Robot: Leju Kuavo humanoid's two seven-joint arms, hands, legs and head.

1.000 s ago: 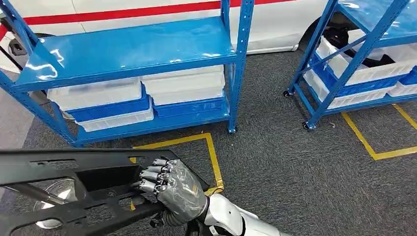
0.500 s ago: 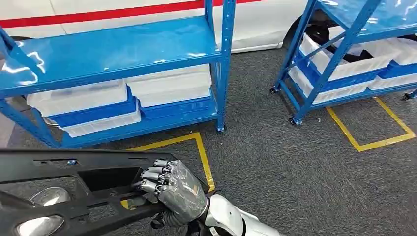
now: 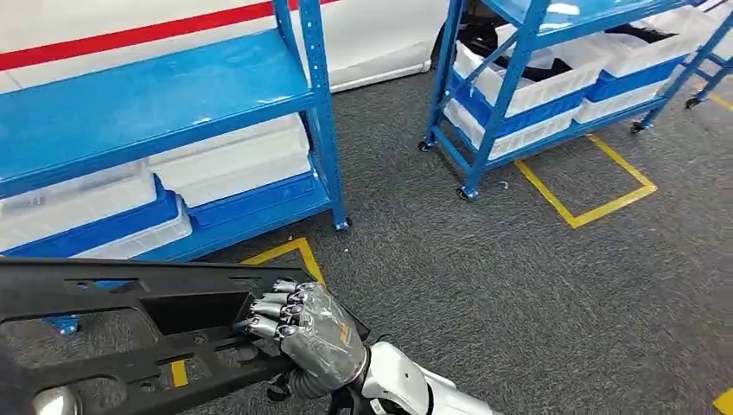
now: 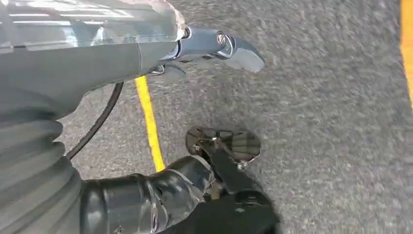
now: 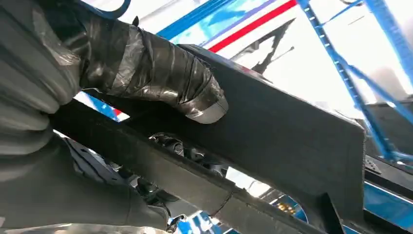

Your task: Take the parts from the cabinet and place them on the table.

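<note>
My right hand grips the long black plastic frame part, fingers hooked through an opening so it rides flat across my front, off the blue rack, table not seen. My left hand: black-wrapped thumb over the carpet, open and empty.
</note>
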